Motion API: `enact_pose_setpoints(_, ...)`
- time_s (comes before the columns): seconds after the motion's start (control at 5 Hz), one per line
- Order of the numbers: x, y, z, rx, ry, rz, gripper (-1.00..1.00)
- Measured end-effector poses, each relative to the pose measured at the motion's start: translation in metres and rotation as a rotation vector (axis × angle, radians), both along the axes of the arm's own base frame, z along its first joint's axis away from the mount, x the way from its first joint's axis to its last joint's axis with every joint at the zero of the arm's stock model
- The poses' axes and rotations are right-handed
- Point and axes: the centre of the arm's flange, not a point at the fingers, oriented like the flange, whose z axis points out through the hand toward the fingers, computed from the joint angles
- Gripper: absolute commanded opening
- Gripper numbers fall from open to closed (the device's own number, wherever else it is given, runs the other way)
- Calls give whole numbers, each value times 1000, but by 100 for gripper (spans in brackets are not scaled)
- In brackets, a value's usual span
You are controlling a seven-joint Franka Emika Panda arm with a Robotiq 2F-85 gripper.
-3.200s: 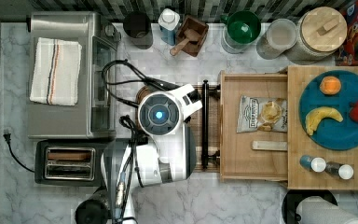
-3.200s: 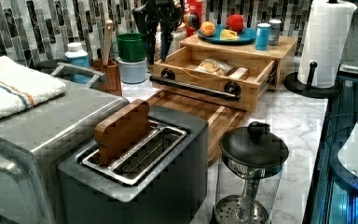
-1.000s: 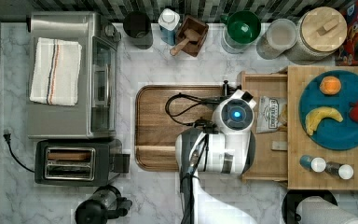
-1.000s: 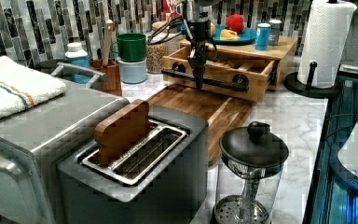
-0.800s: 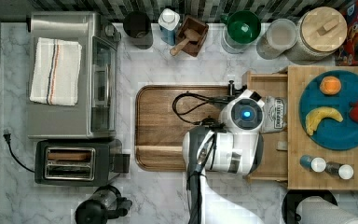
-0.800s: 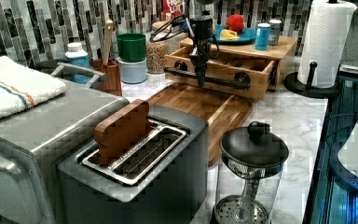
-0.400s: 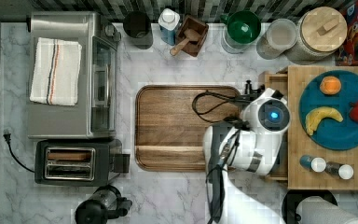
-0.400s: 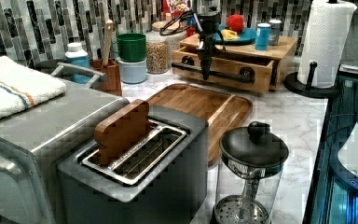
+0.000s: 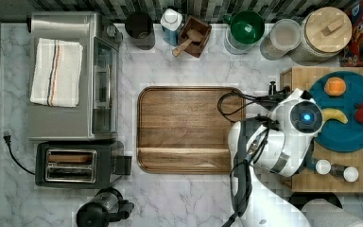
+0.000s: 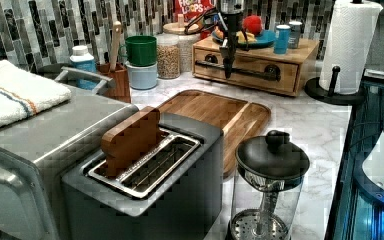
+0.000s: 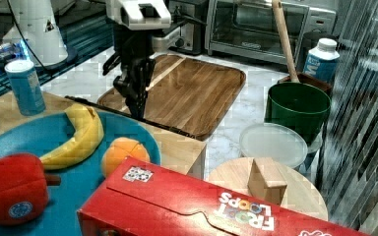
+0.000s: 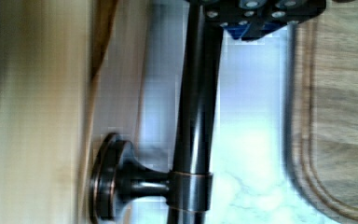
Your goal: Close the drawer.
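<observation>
Drawer [image 10: 250, 70] looks pushed in flush. Hand [image 10: 228, 67] sits at handle [image 12: 196, 116]; fingers closed. Risk: pushing on shoves the box toward 12 o'clock, tipping the plate [image 9: 354, 137].

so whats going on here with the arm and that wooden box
A Franka arm is working the drawer of the wooden box under the blue plate. Its pincer is down at the black bar handle on the drawer front. In the left view the drawer front looks flush with the box, so it appears closed or very nearly so. The cutting board lies on the counter in front of it, apart from the box.
</observation>
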Motion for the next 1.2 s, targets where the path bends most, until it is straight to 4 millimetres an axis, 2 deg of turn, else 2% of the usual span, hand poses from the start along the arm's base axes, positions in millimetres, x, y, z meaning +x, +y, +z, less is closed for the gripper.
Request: enact_pose_setpoints(1.2,9,3,0,-23,55,61,-100)
